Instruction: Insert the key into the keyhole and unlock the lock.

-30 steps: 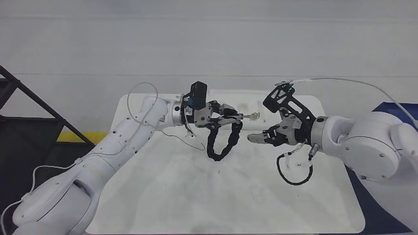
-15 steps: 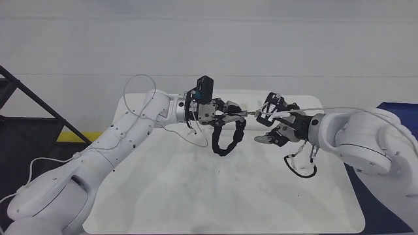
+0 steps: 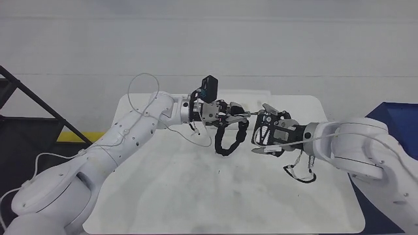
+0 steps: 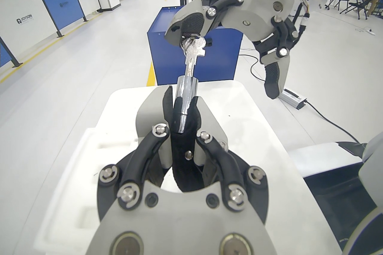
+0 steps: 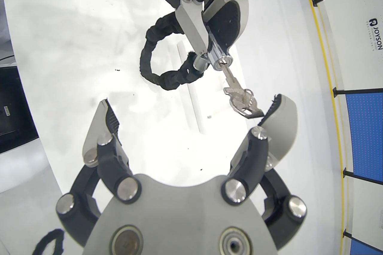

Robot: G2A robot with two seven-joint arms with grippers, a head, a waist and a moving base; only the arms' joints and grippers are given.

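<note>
Left gripper [image 4: 181,99] was clamped on the lock [image 5: 217,57], a chrome cylinder with a black cable loop [image 5: 151,59], held above the white table [image 3: 196,196]. The key [image 5: 238,91] sat partly inserted in the keyhole, blade in line with the cylinder. Right gripper [image 5: 191,106] stood with fingers spread wide. One pad [image 4: 191,24] appeared to touch the key's head, though contact was not certain.

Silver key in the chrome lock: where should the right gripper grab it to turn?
Grip the silver key by its flat head, pads on both broad faces, coming along the shaft from opposite the chrome lock cylinder. The blade sits in the keyhole; only the head is free.
</note>
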